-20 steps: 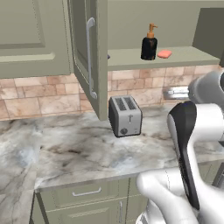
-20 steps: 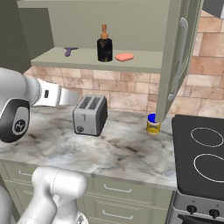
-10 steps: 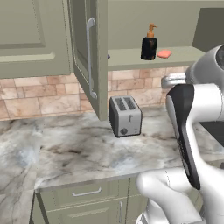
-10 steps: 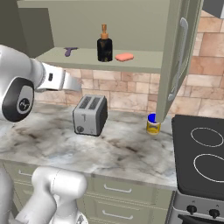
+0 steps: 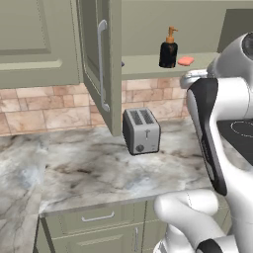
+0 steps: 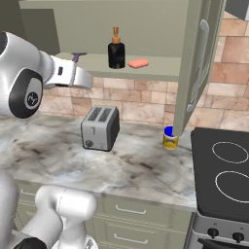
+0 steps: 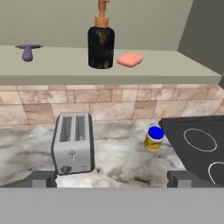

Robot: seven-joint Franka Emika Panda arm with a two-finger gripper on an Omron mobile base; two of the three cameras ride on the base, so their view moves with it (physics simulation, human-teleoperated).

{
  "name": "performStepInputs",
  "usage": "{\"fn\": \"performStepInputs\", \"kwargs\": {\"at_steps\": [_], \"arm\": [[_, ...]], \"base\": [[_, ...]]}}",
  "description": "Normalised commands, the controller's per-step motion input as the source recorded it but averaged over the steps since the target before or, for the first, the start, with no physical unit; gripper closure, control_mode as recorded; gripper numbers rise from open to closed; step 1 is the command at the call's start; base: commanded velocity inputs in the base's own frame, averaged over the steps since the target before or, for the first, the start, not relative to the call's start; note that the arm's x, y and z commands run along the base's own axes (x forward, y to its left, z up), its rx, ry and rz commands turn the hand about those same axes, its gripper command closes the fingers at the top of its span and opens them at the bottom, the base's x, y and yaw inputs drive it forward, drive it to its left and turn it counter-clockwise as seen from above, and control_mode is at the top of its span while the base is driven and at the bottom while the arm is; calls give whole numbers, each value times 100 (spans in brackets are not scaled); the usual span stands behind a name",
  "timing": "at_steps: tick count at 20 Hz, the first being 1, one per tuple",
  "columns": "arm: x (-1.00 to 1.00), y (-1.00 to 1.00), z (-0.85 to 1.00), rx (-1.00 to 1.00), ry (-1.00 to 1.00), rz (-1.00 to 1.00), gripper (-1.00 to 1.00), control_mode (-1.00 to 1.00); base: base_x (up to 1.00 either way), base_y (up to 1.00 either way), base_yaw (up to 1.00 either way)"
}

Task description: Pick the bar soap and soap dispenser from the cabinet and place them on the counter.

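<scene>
The cabinet (image 5: 99, 59) stands open, and its shelf (image 7: 57, 65) carries both soaps. The soap dispenser (image 7: 101, 43), a black bottle with an orange pump, stands upright mid-shelf (image 5: 168, 49) (image 6: 116, 51). Just right of it lies the flat pink bar soap (image 7: 130, 59) (image 5: 186, 61) (image 6: 138, 63). My gripper (image 7: 113, 178) is open and empty, well back from the shelf and facing it, at about shelf height. Below runs the marbled counter (image 5: 89, 168) (image 6: 141, 165).
A silver toaster (image 7: 72, 142) (image 5: 141, 131) (image 6: 100, 128) stands on the counter under the shelf. A yellow jar with a blue lid (image 7: 154, 138) (image 6: 169, 138) sits beside the black stove (image 6: 223, 170). A small purple object (image 7: 28, 51) lies at the shelf's left. The open right door (image 6: 199, 63) juts forward.
The arm has swung upward and forward toward the shelf. The jaws have stayed open, and both soaps have kept their places.
</scene>
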Motion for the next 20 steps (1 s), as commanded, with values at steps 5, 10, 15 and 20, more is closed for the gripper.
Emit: {"fn": "performStepInputs", "kwargs": {"at_steps": [5,10,15,20], "arm": [[39,0,-4,1,-5,2,-100,-100],[35,0,0,0,-4,0,-100,-100],[33,0,0,0,0,0,-100,-100],[32,0,1,0,0,0,-100,-100]], "base": [[0,0,0],[0,0,0],[0,0,0],[0,0,0]]}}
